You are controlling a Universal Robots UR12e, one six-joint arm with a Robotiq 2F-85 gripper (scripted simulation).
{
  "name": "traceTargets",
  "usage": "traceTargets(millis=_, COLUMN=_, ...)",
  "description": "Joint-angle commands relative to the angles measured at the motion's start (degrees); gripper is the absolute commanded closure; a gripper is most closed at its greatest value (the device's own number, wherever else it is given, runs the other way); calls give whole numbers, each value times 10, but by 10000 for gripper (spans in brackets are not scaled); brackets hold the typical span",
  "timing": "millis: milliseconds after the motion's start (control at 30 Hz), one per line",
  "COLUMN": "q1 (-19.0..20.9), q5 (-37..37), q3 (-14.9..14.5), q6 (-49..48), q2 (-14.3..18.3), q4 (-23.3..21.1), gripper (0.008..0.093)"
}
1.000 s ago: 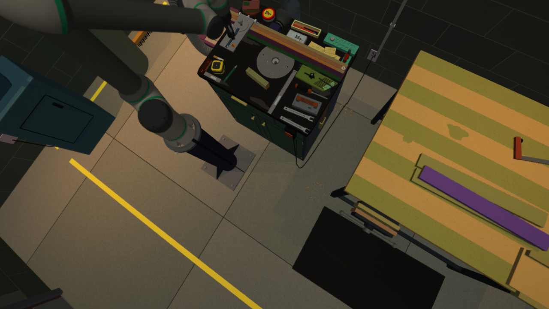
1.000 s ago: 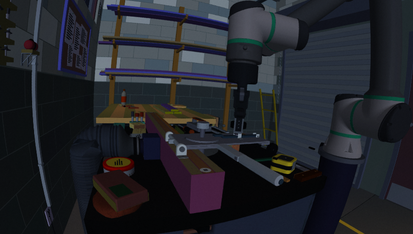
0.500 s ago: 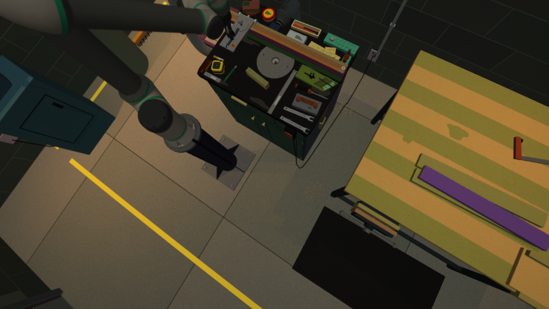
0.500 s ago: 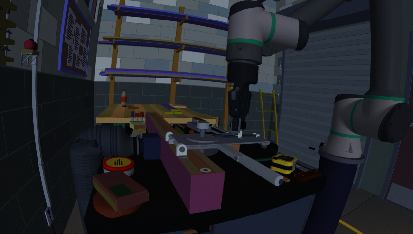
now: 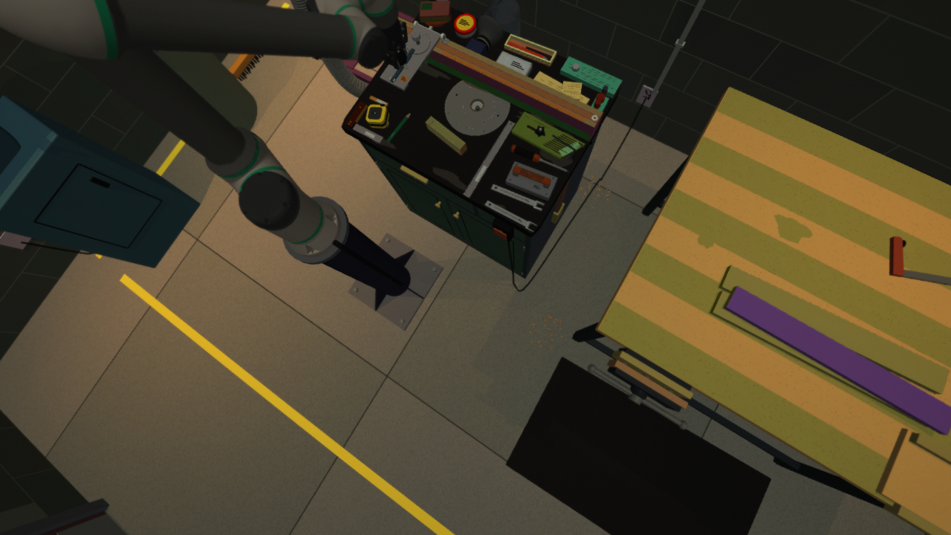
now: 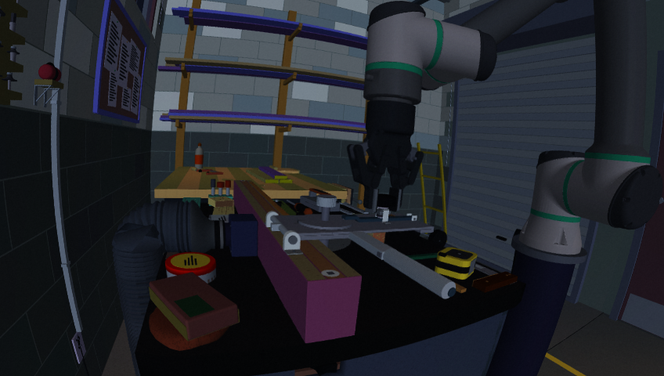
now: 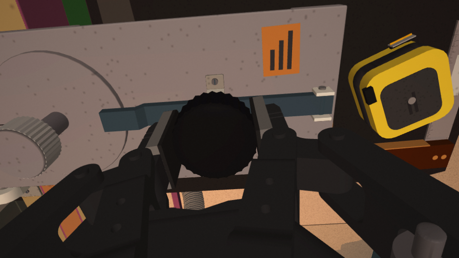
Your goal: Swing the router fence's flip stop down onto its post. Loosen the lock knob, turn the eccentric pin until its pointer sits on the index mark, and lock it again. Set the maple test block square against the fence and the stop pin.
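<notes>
The flip stop (image 7: 179,57), a grey speckled plate hinged on the purple router fence (image 6: 303,275), lies level over the table's left end. On it a black knurled knob (image 7: 214,134) sits on a blue-grey pointer arm (image 7: 289,104), just below a small index tab (image 7: 214,81). A second, grey knurled knob (image 7: 30,146) stands at the plate's engraved circle. The maple test block (image 5: 445,135) lies loose on the black tabletop beside the round insert plate (image 5: 473,108). My gripper (image 7: 212,128) comes down from above and is open around the black knurled knob.
Behind the table stand lumber racks (image 6: 265,70) and a striped workbench (image 6: 242,179). A yellow tape measure (image 7: 401,91) lies just right of the flip stop, with a pencil (image 5: 399,126) nearby. A dust hose (image 6: 154,233) and red tin (image 6: 190,265) sit behind the fence.
</notes>
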Motion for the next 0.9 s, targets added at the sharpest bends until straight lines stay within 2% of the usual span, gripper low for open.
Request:
traceTargets(millis=0, q1=0, q5=0, q3=0, q6=26, q2=0, q4=0, gripper=934)
traceTargets(millis=533, q1=0, q5=0, q3=0, q6=504, q2=0, q4=0, gripper=934)
traceTargets(millis=867, q1=0, q5=0, q3=0, q6=746, q2=0, q4=0, gripper=934)
